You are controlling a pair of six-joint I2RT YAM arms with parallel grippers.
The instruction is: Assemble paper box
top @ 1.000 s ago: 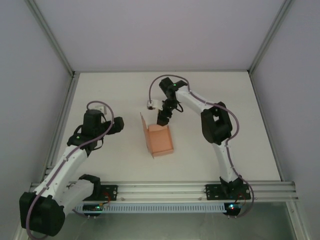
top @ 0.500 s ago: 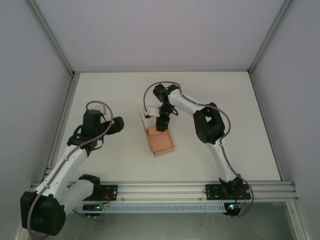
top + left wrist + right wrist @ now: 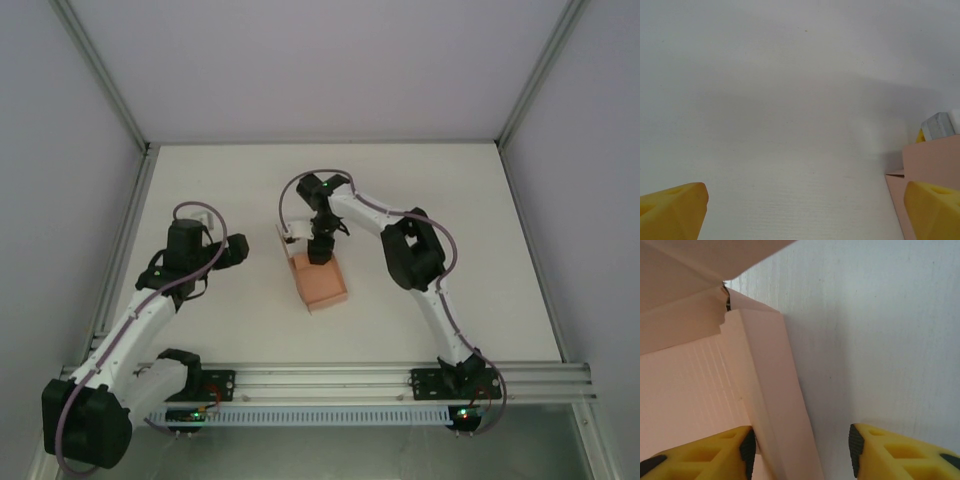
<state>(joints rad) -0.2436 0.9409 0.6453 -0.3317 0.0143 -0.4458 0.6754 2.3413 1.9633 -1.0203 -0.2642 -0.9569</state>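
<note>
Plain salmon-pink paper box, white table, yellow black-padded right end effector.

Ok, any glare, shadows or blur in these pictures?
Top external: soft, even light, no glare, and the salmon-pink card box is fairly crisp. Left wrist: a broad faint shadow crosses the white table, and the left yellow fingers look slightly soft at the bottom corners. Right wrist: the box wall shades the table beside it.

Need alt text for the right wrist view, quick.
The right gripper, open, straddles one wall of the pink paper box: one yellow finger inside the box, the other outside over the white table. A folded flap leans in at upper left.
</note>
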